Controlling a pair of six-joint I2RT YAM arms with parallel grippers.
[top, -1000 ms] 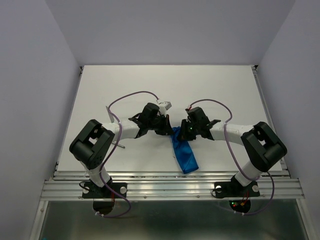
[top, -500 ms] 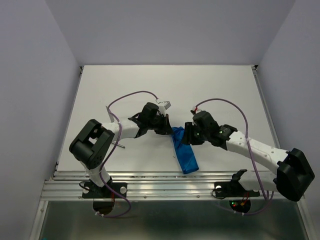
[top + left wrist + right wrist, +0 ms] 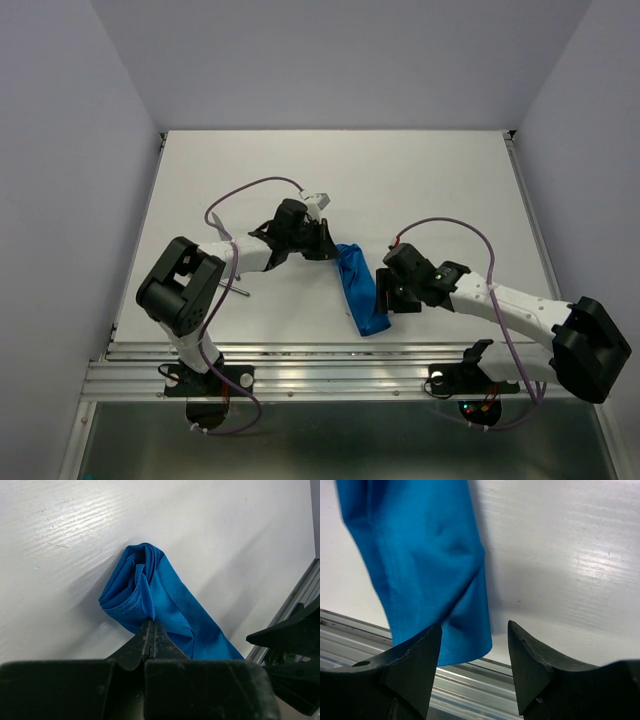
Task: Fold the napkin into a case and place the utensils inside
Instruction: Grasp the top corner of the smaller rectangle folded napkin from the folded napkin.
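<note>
- Napkin (image 3: 170, 605): bright blue cloth with a fine woven texture, a slight sheen along the folds and soft creases; lies in layers.
- Table (image 3: 450, 180): white hard top, smooth and semi-gloss, with faint streaked grain and a few fine scratches.
- Left gripper (image 3: 151, 625): 2 fingers of black plastic, matt, edges a little rough.
- Right gripper (image 3: 475, 625): 2 fingers of black plastic, matt, finely grained.
- Arm links (image 3: 510, 305): white plastic shells, smooth and lightly glossy; joints black and matt.
- Cables (image 3: 450, 225): purple sheath, smooth, rubbery look.
- Rail (image 3: 340, 375), near edge: bare silvery metal, ribbed, brushed finish.
- Walls (image 3: 60, 150): pale lilac, flat matt.
</note>
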